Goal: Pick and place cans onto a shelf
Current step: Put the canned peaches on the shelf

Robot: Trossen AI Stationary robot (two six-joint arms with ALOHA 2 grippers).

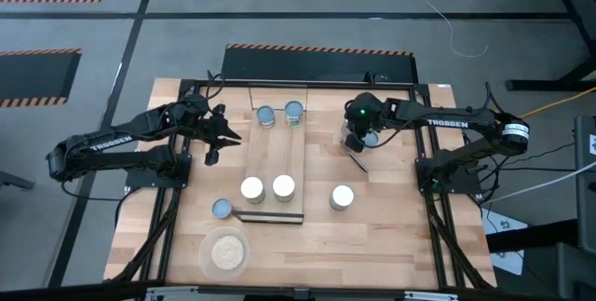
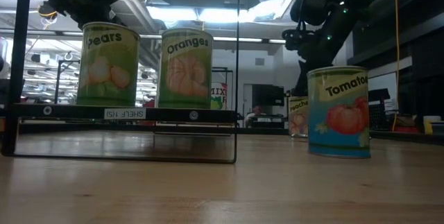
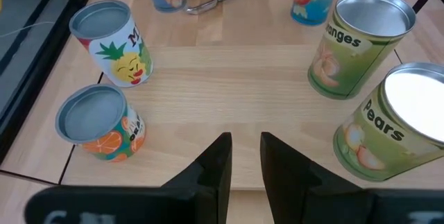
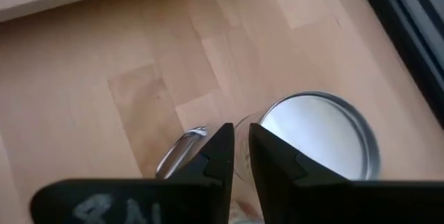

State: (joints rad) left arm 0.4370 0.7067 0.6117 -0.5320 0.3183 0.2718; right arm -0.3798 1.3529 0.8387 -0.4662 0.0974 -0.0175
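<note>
1. On the shelf (image 1: 273,166), the near pair of cans reads "Pears" (image 2: 107,64) and "Oranges" (image 2: 186,69); a tag on its front edge reads "SHELF 1(S)".
2. At the shelf's far end stand a pineapple can (image 3: 112,42) and an orange-slice can (image 3: 97,122), both silver-topped.
3. Right of the shelf, a "Tomato" can (image 2: 338,112) stands on the table (image 1: 391,236); a peaches can (image 2: 298,116) stands farther back.
4. A silver-topped can (image 1: 223,209) sits at the shelf's near-left corner; beside it, a dish (image 1: 225,253) holds beige grains.
5. Both arms read "TROSSEN".
6. The left gripper (image 3: 244,156) hangs left of the shelf, jaws slightly apart, gripping nothing.
7. The right gripper (image 4: 241,153) hovers right of the shelf over a silver-topped can (image 4: 319,137), jaws narrowly parted, not gripping.
</note>
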